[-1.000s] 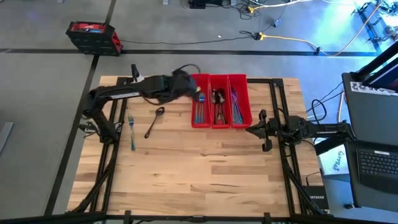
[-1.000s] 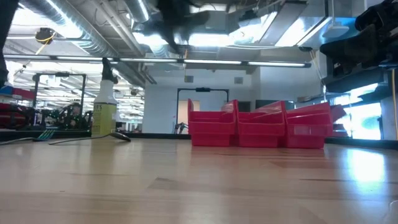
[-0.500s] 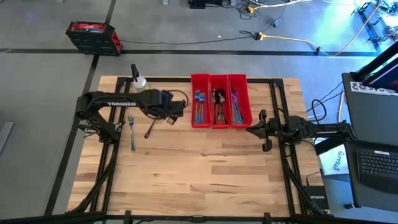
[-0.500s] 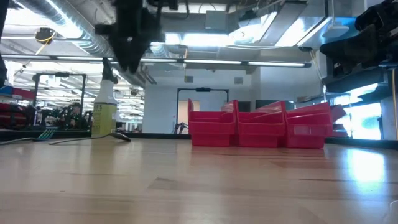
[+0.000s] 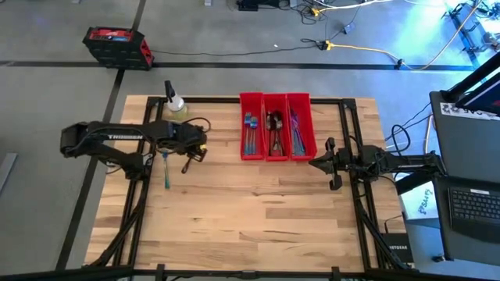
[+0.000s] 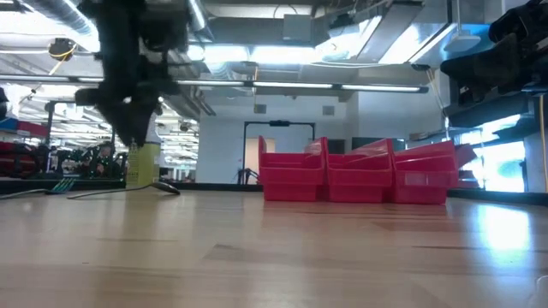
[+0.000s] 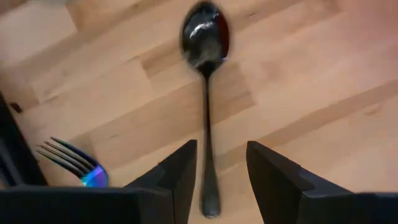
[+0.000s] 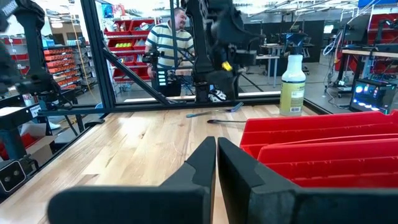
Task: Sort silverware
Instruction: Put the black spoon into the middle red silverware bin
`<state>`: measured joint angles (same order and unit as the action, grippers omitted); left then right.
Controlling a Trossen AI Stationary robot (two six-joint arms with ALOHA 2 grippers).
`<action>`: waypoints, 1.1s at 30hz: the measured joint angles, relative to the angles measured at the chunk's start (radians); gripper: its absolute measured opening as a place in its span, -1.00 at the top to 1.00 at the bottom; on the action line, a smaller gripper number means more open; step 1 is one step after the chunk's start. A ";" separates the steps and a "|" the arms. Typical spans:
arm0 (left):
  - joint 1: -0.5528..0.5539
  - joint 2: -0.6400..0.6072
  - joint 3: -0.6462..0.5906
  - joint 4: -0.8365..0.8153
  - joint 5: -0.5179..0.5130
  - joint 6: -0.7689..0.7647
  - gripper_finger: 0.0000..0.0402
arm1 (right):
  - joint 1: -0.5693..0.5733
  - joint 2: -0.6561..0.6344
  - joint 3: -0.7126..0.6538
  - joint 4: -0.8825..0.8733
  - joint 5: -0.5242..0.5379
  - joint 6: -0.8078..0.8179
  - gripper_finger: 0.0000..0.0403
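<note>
A dark grey spoon (image 7: 207, 112) lies flat on the wooden table, bowl toward the far edge. Its handle end (image 5: 186, 167) shows below my left gripper (image 5: 195, 151). That gripper hangs open above the spoon and points steeply down. In the left wrist view its fingers (image 7: 221, 149) stand on either side of the handle, clear of it. An iridescent fork (image 5: 166, 168) lies just left of the spoon. More silverware lies in three red bins (image 5: 277, 148). My right gripper (image 5: 316, 164) rests shut right of the bins.
A spray bottle (image 5: 173, 103) with yellowish liquid stands at the far edge, just behind my left arm. Black frame rails (image 5: 348, 125) run along the table's sides. Bare wood lies toward the near edge. A person (image 8: 174, 43) stands beyond the table's left side.
My left gripper has come away from above the left red bin toward the table's left edge and down. It has tipped to point more steeply down and now hangs over the dark spoon. The spoon and fork have not moved.
</note>
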<state>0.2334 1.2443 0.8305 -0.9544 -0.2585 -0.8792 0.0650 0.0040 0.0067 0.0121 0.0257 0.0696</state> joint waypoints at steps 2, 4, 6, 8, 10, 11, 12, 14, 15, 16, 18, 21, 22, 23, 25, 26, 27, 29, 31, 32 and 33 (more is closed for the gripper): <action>0.028 -0.016 -0.059 0.043 0.026 0.017 0.33 | 0.000 0.000 0.000 0.000 0.000 0.000 1.00; 0.050 -0.017 -0.103 0.086 0.049 0.042 0.23 | 0.000 0.000 0.000 0.000 0.000 0.000 1.00; 0.069 -0.009 -0.136 0.122 0.048 0.065 0.11 | 0.000 0.000 0.000 0.000 0.000 0.000 1.00; 0.087 -0.005 -0.167 0.167 0.025 0.076 -0.04 | 0.000 0.000 0.000 0.000 0.000 0.000 1.00; 0.098 -0.005 -0.187 0.222 -0.024 0.092 -0.17 | 0.000 0.000 0.000 0.001 0.000 0.000 1.00; 0.104 -0.005 -0.192 0.242 -0.047 0.113 -0.22 | 0.000 0.000 0.000 0.000 0.000 0.000 1.00; 0.113 -0.003 -0.197 0.262 -0.059 0.139 -0.27 | 0.000 0.000 0.000 0.000 0.000 0.000 1.00; 0.132 0.007 -0.202 0.305 -0.063 0.188 -0.33 | 0.000 0.000 0.000 0.000 0.000 0.000 1.00; 0.141 0.015 -0.202 0.316 -0.064 0.207 -0.34 | 0.000 0.000 0.000 -0.001 0.000 0.000 1.00; 0.148 0.025 -0.202 0.327 -0.067 0.220 -0.35 | 0.000 0.000 0.000 0.000 0.000 0.000 1.00; 0.163 0.050 -0.202 0.356 -0.068 0.239 -0.35 | 0.000 0.000 0.000 0.000 0.000 0.000 1.00; 0.177 0.090 -0.202 0.399 -0.057 0.266 -0.35 | 0.000 0.000 0.000 0.000 0.000 0.000 1.00; 0.177 0.102 -0.202 0.412 -0.052 0.267 -0.35 | 0.000 0.000 0.000 0.000 0.000 0.000 1.00; 0.175 0.113 -0.202 0.424 -0.043 0.267 -0.35 | 0.000 0.000 0.000 0.000 0.000 0.000 1.00; 0.171 0.131 -0.202 0.432 -0.036 0.262 -0.35 | 0.000 0.000 0.000 0.000 0.000 0.000 1.00; 0.168 0.140 -0.202 0.432 -0.035 0.261 -0.35 | 0.000 0.000 0.000 0.000 0.000 0.000 1.00; 0.165 0.148 -0.202 0.433 -0.035 0.260 -0.35 | 0.000 0.000 0.000 0.000 0.000 0.000 1.00; 0.160 0.166 -0.202 0.433 -0.034 0.256 -0.35 | 0.000 0.000 0.000 0.000 0.000 0.000 1.00; 0.156 0.182 -0.202 0.438 -0.034 0.254 -0.35 | 0.000 0.000 0.000 0.000 0.000 0.000 1.00; 0.155 0.188 -0.202 0.441 -0.034 0.252 -0.35 | 0.000 0.000 0.000 0.000 0.000 0.000 1.00; 0.152 0.189 -0.201 0.443 -0.034 0.251 -0.33 | 0.000 0.000 0.000 0.000 0.000 0.000 1.00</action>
<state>0.3858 1.4337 0.6295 -0.5113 -0.2924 -0.6284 0.0647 0.0040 0.0071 0.0123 0.0257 0.0700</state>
